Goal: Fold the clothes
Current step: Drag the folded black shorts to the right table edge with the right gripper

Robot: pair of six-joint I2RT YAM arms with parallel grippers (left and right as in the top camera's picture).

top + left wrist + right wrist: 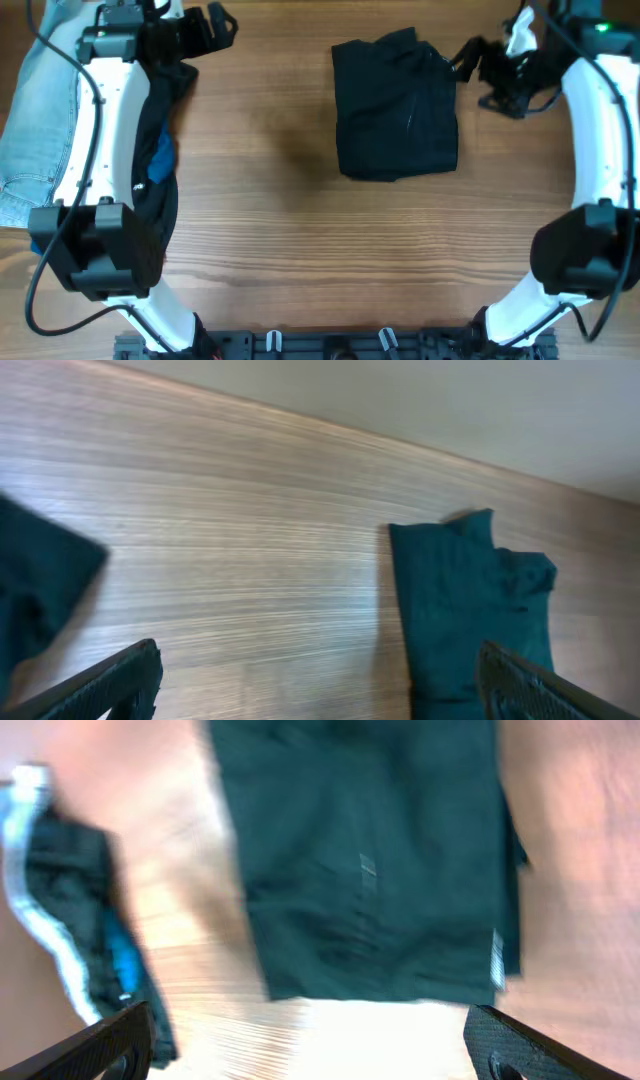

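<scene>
- We see the shorts folded into a compact black rectangle on the far middle of the table, lying flat, with neither gripper touching them.
- From above they read only as a dark block. The right wrist view shows more of the shorts: a small white label at one edge and soft creases across the cloth.
- The left wrist view catches the shorts from the side, with an uneven, bumpy far edge.
- The right gripper sits just beside the shorts' right edge. In its own view the right gripper has its jaws spread wide, with nothing between them.
- The left gripper is well apart from the shorts, at the far left. Its own view shows the left gripper also spread wide over bare wood.
- Only the overhead view shows pale jeans at the table's left edge.
- A dark garment with a blue patch lies under the left arm. The right wrist view adds a white stripe along the dark garment.
</scene>
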